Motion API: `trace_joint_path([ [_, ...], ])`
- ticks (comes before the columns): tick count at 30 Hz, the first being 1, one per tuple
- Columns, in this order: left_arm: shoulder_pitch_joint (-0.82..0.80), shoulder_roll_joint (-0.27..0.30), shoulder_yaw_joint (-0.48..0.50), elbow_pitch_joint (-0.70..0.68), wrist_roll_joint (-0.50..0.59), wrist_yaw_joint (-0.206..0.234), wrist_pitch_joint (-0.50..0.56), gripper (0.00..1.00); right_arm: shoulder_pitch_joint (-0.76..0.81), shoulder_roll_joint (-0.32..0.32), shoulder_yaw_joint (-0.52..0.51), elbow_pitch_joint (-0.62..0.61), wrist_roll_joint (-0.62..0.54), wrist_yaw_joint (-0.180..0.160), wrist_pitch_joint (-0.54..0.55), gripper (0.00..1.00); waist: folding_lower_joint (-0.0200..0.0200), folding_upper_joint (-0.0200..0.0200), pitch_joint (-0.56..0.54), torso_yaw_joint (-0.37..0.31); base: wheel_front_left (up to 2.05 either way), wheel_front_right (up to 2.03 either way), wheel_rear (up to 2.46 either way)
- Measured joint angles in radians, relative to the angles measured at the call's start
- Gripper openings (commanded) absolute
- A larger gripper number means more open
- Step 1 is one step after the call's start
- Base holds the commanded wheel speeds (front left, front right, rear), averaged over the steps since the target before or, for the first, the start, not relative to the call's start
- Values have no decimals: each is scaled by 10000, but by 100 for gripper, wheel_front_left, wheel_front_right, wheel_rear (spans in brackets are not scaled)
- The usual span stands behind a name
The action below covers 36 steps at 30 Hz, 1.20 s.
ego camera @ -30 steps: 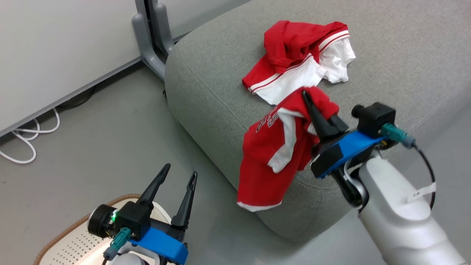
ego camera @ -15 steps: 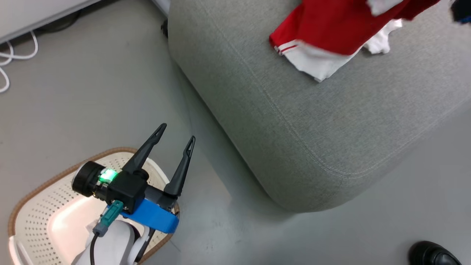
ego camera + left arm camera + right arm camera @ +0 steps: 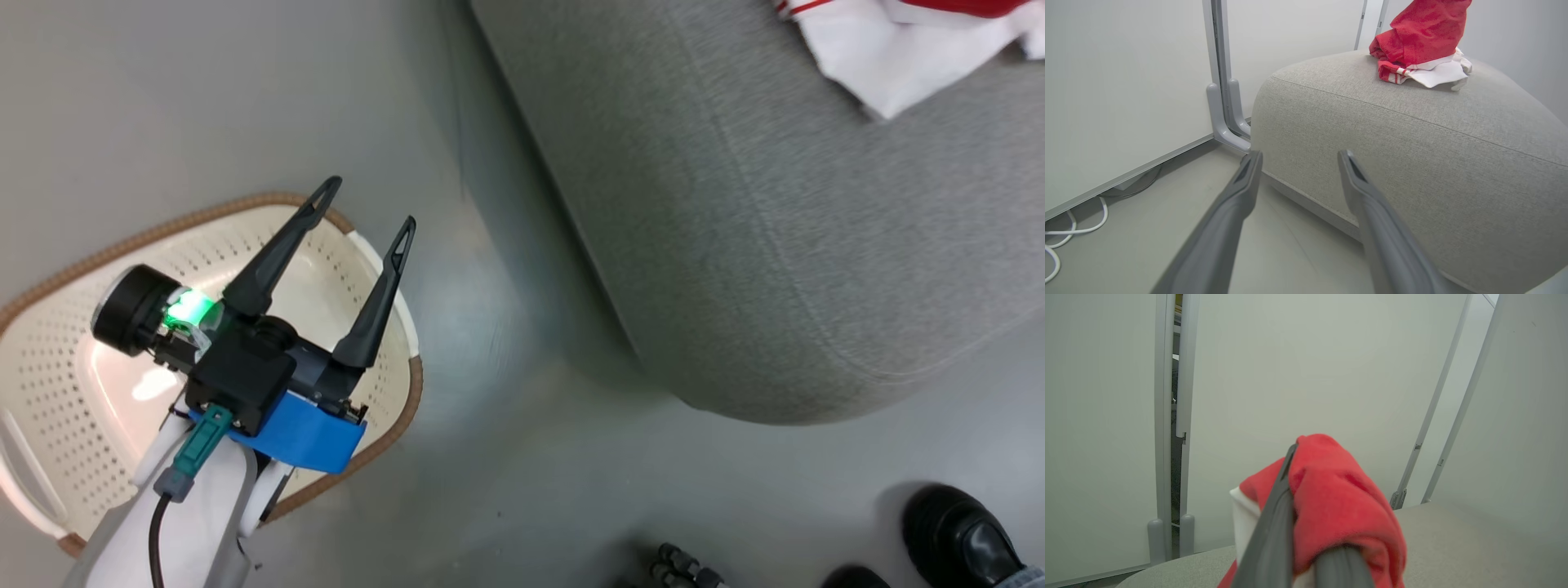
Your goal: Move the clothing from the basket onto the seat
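Where a smooth grey floor (image 3: 506, 457) meets pale wall panels (image 3: 1126, 73) framed by grey metal posts (image 3: 1224, 114), the large grey fabric-upholstered sofa (image 3: 735, 245) with rounded edges and a stitched seam takes up most of the space ahead. On the floor beside its corner stands the cream-white perforated plastic laundry basket (image 3: 49, 384), a rounded rectangle with a brown woven-look rim and a slot handle in its side wall. Soft red-and-white clothing (image 3: 1437, 73) lies bunched on the sofa's top, well back from the near edge. A further red garment (image 3: 1339, 498) hangs down over that heap, pinched between the drawn-together fingers of the right gripper (image 3: 1306, 477). The left gripper (image 3: 367, 202) hovers over the basket, its two long dark fingers spread apart with nothing between them. A white cable (image 3: 1069, 232) loops on the floor below the panels, and a person's glossy black shoe (image 3: 963, 531) stands near the sofa's front.
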Motion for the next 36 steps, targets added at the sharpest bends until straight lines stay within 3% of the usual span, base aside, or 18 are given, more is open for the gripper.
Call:
trace_joint_path([
  [5, -165, 128, 8, -596, 71, 63, 270, 100, 305, 907, -968, 821, -773, 0, -242, 0, 0, 0, 804, 181, 0, 0, 0],
  [10, -146, 397, 201, -982, 58, 213, 548, 100, 587, 1843, -1221, 1216, -1488, 2, -274, 0, 1, 0, 1328, 213, 0, 0, 0],
  [24, -51, 537, 98, -1114, -58, 299, 679, 100, 1122, 2468, -1674, 1369, -2336, 0, -284, 0, -1, 0, 1197, 129, 0, 0, 0],
  [25, -58, 539, 75, -1099, -79, 297, 685, 100, 1142, 2479, -1680, 1371, -2339, 0, -284, 5, -1, 0, 1181, 123, 0, 0, 0],
  [26, -65, 541, 59, -1081, -84, 297, 688, 100, 1157, 2508, -1687, 1384, -2328, 0, -284, 16, -2, 0, 1166, 119, 0, 0, 0],
  [28, -80, 541, 33, -1058, -98, 299, 688, 100, 1197, 2566, -1693, 1398, -2278, 0, -284, 100, -1, 0, 1142, 118, 0, 0, 0],
  [36, -139, 424, -42, -729, -211, 314, 481, 100, 1526, 2564, -1622, 1383, -2311, 0, -284, 100, -2, 0, 862, 195, 0, 0, 0],
])
